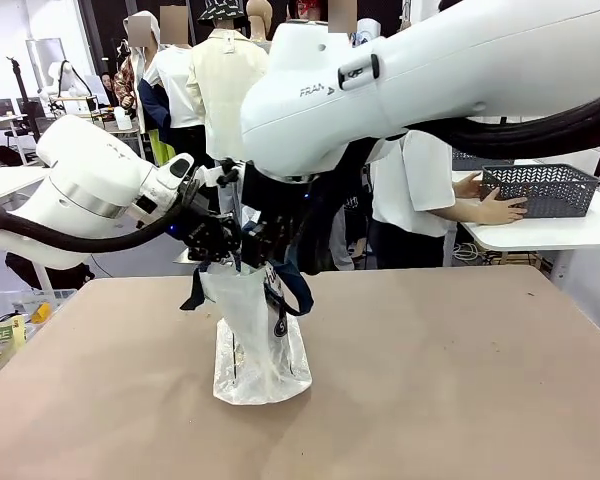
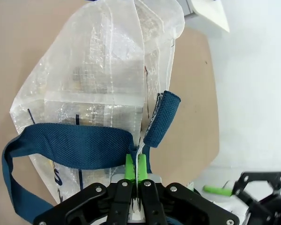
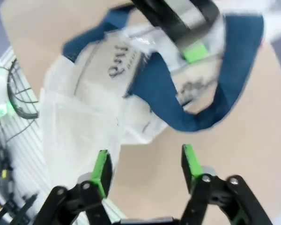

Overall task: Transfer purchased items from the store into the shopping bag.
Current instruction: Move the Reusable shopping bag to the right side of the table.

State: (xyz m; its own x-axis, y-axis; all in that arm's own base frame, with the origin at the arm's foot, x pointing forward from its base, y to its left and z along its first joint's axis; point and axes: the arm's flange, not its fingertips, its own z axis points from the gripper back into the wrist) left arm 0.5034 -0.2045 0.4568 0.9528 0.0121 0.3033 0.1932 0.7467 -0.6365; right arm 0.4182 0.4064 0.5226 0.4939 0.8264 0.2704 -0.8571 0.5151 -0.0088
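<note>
In the front view the bag [image 1: 252,340] stands upright on the table [image 1: 430,380], left of the frame's centre, with its top drawn up to the two grippers that meet just above it. The left gripper [image 1: 223,243], coming in from the picture's left, is clamped on the bag's upper edge. In the left wrist view its fingers [image 2: 129,167] are pressed together at bottom centre, pinching the thin rim, and the bag [image 2: 103,84] spreads away above them with a blue handle [image 2: 75,145] looping just left of the pinch. The right gripper [image 3: 145,164] stands with its jaws apart at the bottom of its wrist view, holding nothing; the bag [image 3: 84,117] lies above and left of it, close by but not touching. A basket [image 1: 540,190] sits on another table at the upper right of the front view, under a person's hand [image 1: 500,208].
</note>
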